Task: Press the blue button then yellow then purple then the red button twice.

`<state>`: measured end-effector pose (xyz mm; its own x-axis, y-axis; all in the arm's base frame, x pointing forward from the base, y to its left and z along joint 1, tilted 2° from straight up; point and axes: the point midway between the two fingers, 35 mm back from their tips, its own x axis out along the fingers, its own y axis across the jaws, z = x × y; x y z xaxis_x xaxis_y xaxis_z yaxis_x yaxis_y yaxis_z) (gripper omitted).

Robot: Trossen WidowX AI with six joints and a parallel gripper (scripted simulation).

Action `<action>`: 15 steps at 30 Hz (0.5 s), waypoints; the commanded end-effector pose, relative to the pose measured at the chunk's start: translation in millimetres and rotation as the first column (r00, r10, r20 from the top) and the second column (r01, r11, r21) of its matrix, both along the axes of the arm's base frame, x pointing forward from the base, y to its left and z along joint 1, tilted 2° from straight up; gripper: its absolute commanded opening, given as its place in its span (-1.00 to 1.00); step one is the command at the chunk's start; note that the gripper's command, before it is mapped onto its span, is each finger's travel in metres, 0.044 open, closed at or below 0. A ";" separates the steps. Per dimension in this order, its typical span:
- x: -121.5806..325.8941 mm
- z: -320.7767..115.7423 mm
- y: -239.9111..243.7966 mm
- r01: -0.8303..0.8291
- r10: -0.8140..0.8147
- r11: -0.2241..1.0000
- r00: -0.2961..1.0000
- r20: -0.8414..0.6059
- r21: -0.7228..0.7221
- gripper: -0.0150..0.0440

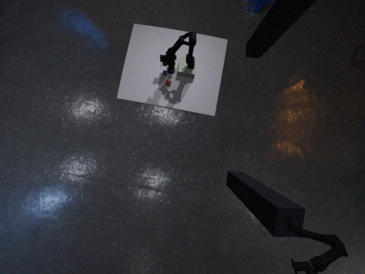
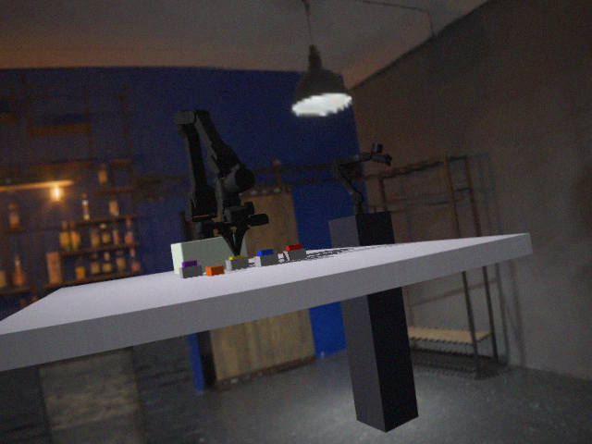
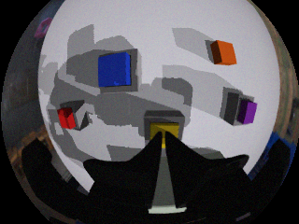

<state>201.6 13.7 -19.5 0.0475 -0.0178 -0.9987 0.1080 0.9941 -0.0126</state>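
Closed and holding nothing, the fingers point(image 1: 170, 71) point(image 2: 236, 254) touch the yellow button point(image 2: 236, 258) point(image 3: 164, 128).

The arm arches over and down, its closed jaws point(image 1: 170, 71) point(image 2: 237, 254) pointing downward, fingertips together.

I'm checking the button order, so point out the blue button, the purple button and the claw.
Blue button point(image 1: 164, 72) point(image 2: 265, 252) point(image 3: 114, 69): all three views, cap.
Purple button point(image 2: 190, 263) point(image 3: 248, 111): exterior and wrist, cap.
Claw point(image 1: 170, 71) point(image 2: 237, 253) point(image 3: 163, 134): all views, fingertips.
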 end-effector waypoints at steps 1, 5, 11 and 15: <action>-0.4 7.1 0.1 -0.001 0.001 1.000 1.000 -0.002 -0.001 -0.42; -4.1 32.6 0.1 -0.003 0.003 1.000 1.000 -0.011 -0.003 -0.42; -2.5 54.9 0.8 -0.003 0.003 1.000 1.000 -0.010 -0.003 -0.42; -6.1 94.5 1.4 -0.003 0.003 1.000 1.000 -0.010 -0.003 -0.42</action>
<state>193.3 14.7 51.3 0.0100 -0.0209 -0.9997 0.1019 0.9946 -0.0197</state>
